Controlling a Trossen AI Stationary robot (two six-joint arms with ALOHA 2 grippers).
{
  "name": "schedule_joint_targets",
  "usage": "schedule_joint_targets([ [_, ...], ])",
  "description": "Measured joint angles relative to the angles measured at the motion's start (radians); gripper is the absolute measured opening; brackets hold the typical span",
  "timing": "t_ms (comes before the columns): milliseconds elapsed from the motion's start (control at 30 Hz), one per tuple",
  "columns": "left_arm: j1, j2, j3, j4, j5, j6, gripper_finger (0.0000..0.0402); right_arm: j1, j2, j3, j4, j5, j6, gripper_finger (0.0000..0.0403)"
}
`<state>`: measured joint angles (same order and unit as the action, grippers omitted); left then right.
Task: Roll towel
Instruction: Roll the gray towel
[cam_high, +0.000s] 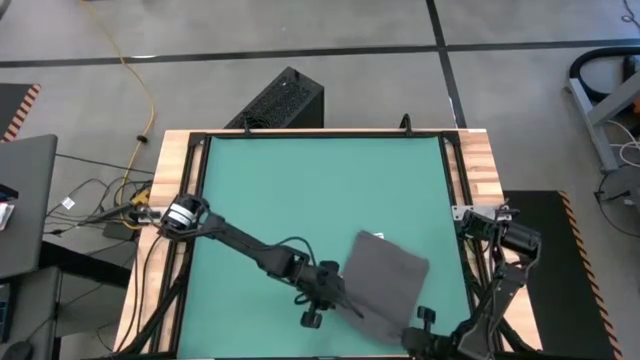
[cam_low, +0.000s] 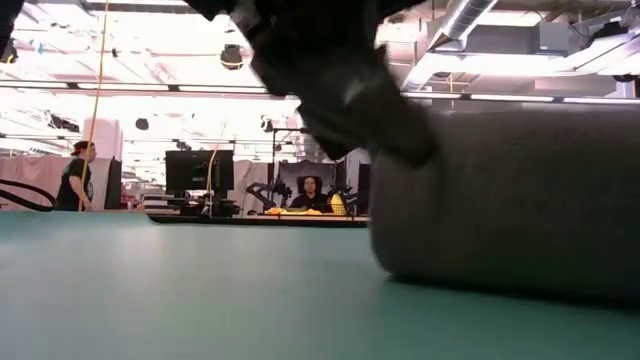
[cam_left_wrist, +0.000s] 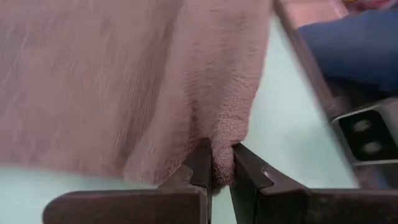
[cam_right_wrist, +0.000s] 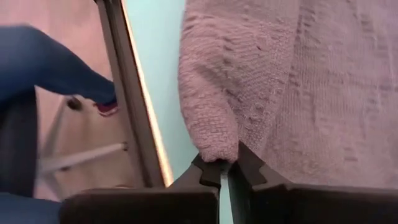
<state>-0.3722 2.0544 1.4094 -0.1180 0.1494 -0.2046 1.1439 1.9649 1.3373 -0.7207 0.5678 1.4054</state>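
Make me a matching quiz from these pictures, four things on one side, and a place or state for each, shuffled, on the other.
Things:
1. towel
2. left tool
3. right tool
4. white tag

Places or states:
A. at the towel's far edge
B. pinching the towel edge on the left arm's side
C. dark grey, lying mostly flat on the green table near its front right
D. pinching the towel edge near the table's right rail

Pairs: 1-C, 2-B, 3-D, 4-A
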Motion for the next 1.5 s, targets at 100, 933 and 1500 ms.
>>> schedule_joint_targets([
  [100, 0.016, 0.0, 0.0, 0.053, 0.078, -0.004, 0.0013, 0.008, -0.01, 0.001, 0.005, -0.002, 0.08, 0.0023],
  [933, 0.115, 0.008, 0.001, 0.076, 0.267, -0.043, 0.0014, 0.007, -0.04, 0.001, -0.121, -0.004, 0.8, 0.0023],
  [1500, 0.151, 0.008, -0.102, 0.2, 0.204, -0.06, 0.0014, -0.015, -0.017, 0.0, -0.223, -0.205, 0.816, 0.0023],
])
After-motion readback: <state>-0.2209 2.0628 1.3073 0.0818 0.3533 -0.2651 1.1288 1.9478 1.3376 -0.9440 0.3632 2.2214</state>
